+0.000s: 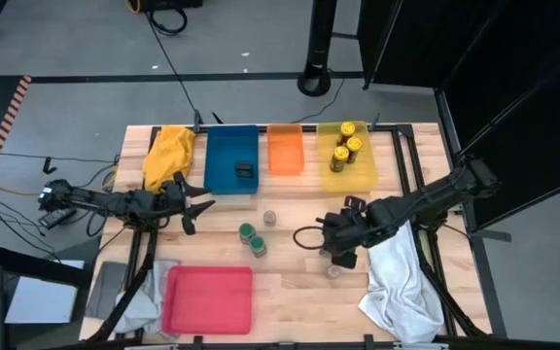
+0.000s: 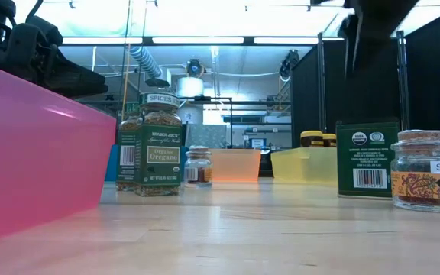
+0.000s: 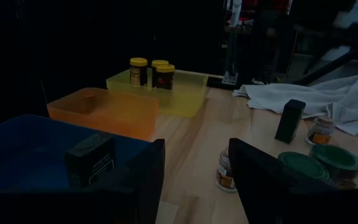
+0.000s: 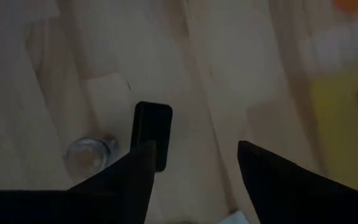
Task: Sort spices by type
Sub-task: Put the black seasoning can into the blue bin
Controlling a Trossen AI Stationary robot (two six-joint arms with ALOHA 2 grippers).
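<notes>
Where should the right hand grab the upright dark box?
Grip its two broad faces near the top, coming straight down. The box stands upright and thin, and the right hand hangs open above it; mind the small jar alongside.

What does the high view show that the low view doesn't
Only the high view shows both arms whole: the left hand, open, by the blue tray, and the right hand, open, above a black box. It alone shows the yellow cloth, the white cloth and the black box in the blue tray.

Only the low view shows labels: the oregano jar and the green-labelled box near a cork-topped jar.

Both show the pink tray, orange tray, yellow tray and the yellow-lidded jars.
</notes>
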